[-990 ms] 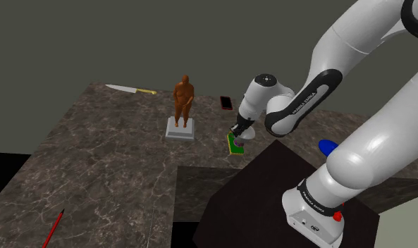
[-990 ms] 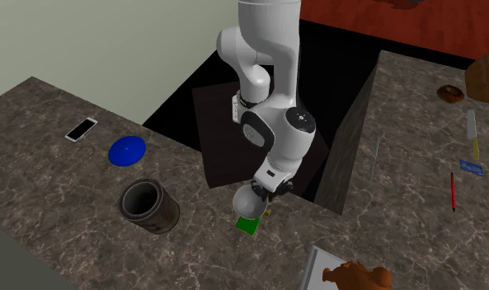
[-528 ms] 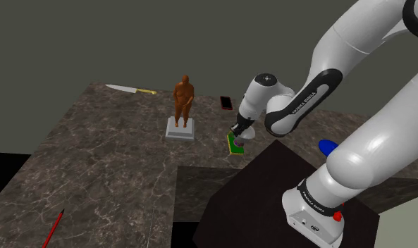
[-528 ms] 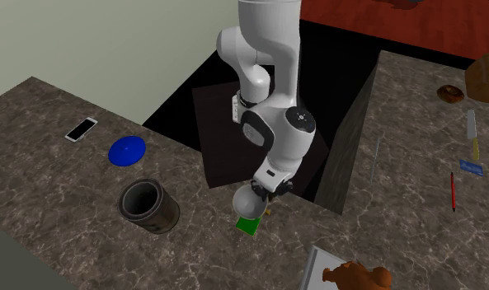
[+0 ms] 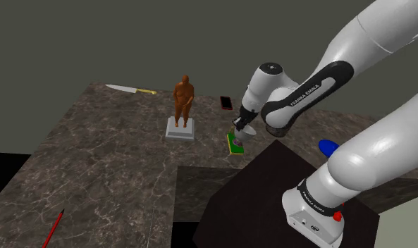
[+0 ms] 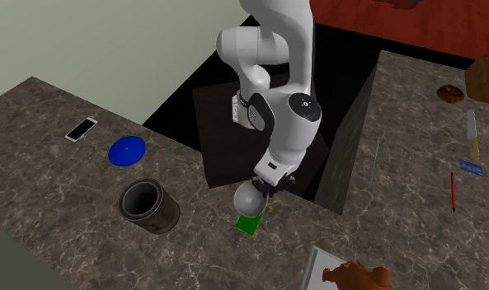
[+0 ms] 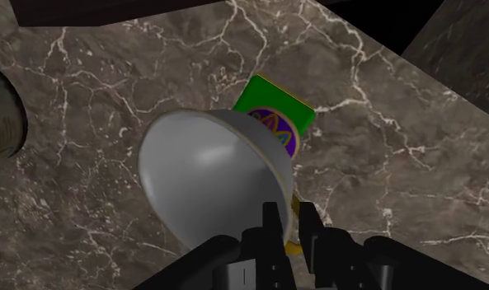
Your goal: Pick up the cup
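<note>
Jaws closed on rim of grey cup [image 7: 209,173], wall pinched between them. Cup hangs tilted over green card [image 7: 277,102] on marble bench [image 7: 94,74]. Rim pinch likely to pivot: raise straight up, slowly, with firm squeeze and no wrist twist.

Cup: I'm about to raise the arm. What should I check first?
1. Gripper shut on the cup at its rim: ok.
2. Cup lifted clear of the green box under it: cannot tell.
3. Dark can stands apart from the cup: ok.
4. Brown statue stands apart from the gripper: ok.
</note>
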You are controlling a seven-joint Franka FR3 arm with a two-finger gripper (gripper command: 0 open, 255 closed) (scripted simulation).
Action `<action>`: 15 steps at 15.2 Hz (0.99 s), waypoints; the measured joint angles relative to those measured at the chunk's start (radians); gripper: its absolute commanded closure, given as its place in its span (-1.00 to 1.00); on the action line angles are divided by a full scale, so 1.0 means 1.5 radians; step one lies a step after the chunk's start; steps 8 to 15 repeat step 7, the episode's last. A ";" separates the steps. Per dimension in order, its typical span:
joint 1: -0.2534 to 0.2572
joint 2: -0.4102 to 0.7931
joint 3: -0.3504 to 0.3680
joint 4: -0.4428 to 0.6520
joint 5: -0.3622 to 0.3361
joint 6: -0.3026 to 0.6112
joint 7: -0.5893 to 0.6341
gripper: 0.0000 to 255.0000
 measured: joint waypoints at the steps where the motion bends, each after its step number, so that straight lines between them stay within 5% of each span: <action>1: 0.005 -0.011 -0.003 -0.002 0.016 -0.009 -0.014 1.00; 7: 0.042 -0.083 -0.019 -0.004 0.096 -0.075 -0.078 1.00; 15: 0.042 -0.083 -0.019 -0.004 0.096 -0.075 -0.078 1.00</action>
